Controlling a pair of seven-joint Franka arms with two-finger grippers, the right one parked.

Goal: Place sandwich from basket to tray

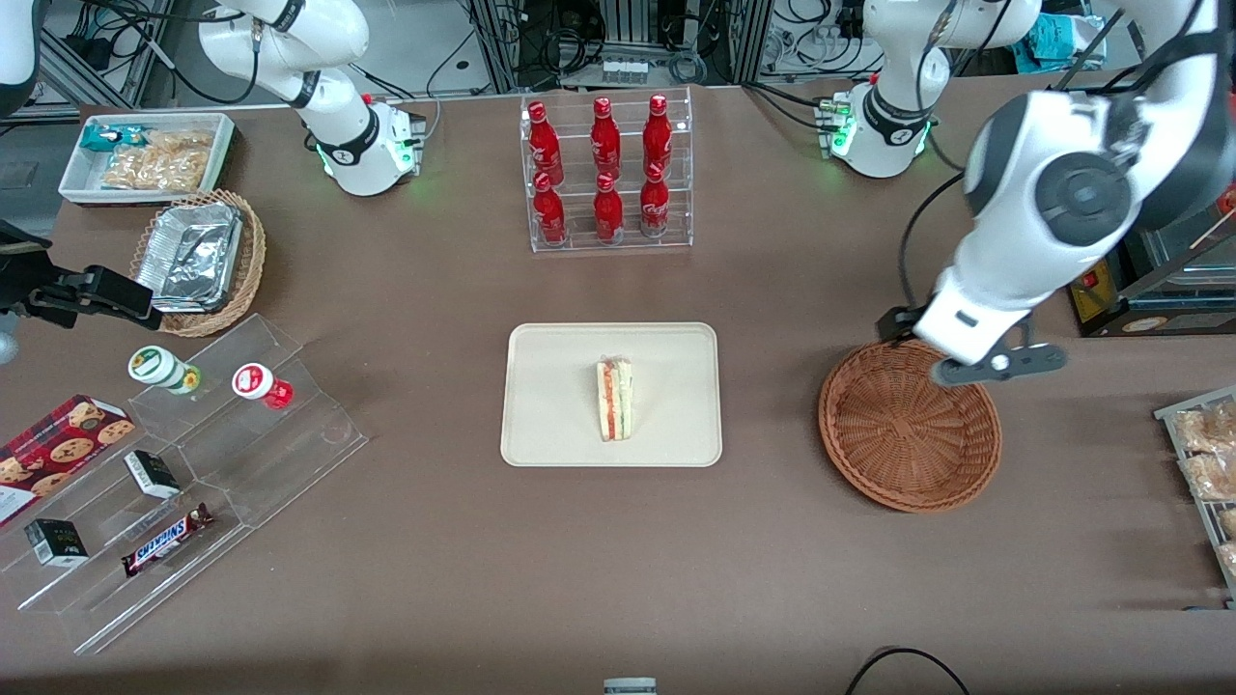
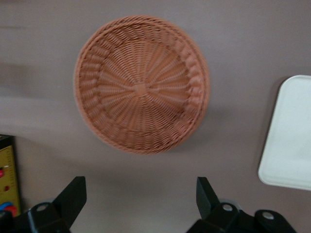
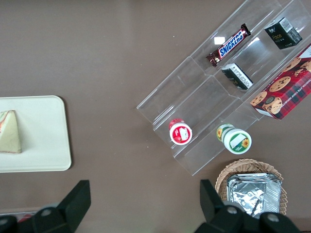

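Sandwich [image 1: 615, 398] is already lying on the tray [image 1: 541, 425] mid-bench, and the basket [image 1: 908, 439] toward the working arm's end has nothing in it, so the job looks basically done to me. What's left is just backing off: lift straight up and clear, don't clip the wicker rim. The pincer [image 2: 141, 196] hangs above the basket edge, spread wide, fingers [image 2: 73, 196] holding nothing and touching nothing.

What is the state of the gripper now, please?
Gripper: open, holding nothing, above the basket; the sandwich lies on the tray.
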